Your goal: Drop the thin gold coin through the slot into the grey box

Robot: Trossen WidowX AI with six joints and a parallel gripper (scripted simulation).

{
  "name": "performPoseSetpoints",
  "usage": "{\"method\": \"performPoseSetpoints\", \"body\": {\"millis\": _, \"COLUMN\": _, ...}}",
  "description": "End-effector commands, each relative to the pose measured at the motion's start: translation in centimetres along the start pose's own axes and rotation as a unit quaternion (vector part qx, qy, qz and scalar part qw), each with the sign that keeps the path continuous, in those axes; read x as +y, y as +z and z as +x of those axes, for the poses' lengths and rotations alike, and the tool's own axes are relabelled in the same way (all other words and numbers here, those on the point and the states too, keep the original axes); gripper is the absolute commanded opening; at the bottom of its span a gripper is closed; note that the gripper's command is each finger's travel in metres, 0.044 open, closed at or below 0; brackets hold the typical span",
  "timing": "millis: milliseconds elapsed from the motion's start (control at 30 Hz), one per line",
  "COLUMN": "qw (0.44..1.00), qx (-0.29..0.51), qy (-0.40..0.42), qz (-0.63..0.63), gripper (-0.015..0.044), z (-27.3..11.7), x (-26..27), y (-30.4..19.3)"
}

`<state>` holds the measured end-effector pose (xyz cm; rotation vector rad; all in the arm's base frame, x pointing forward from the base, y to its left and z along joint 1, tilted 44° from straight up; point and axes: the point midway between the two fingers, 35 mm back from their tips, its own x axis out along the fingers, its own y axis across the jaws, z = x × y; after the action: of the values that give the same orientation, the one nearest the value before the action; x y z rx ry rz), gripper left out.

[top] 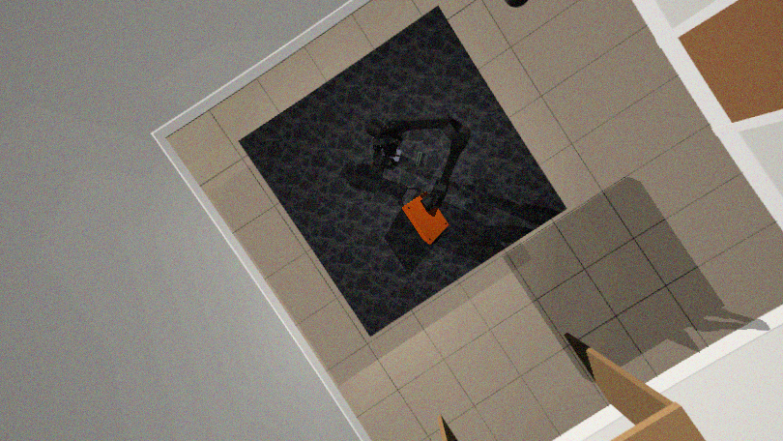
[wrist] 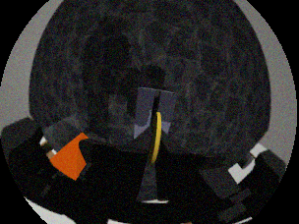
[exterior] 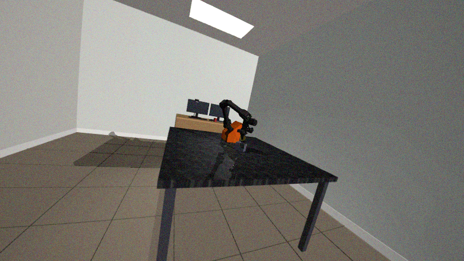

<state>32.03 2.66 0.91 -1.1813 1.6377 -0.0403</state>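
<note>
The gripper (wrist: 153, 115) is squeezed shut on the thin gold coin (wrist: 156, 138), seen in the middle of the wrist view. So the pick-up looks done. The coin has yet to go into the box slot, which shows as a dark gap in the grey lid.

Gold coin (wrist: 156, 138): seen edge-on as a thin yellow arc, upright, clamped between the two grey fingers of the pincer (wrist: 155, 119), above the dark worktop (wrist: 197, 48). Grey box and green holder can just be made out.
</note>
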Motion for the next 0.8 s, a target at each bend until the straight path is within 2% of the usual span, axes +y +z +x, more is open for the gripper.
{"method": "performPoseSetpoints", "body": {"millis": 0, "qw": 1.0, "qx": -0.001, "qy": 0.0, "qz": 0.002, "gripper": 0.0, "z": -0.05, "x": -0.05, "y": 0.02}}
{"method": "performPoseSetpoints", "body": {"millis": 767, "qw": 1.0, "qx": 0.0, "qy": 0.0, "qz": -0.002, "gripper": 0.0, "z": 0.9, "x": -0.07, "y": 0.1}}
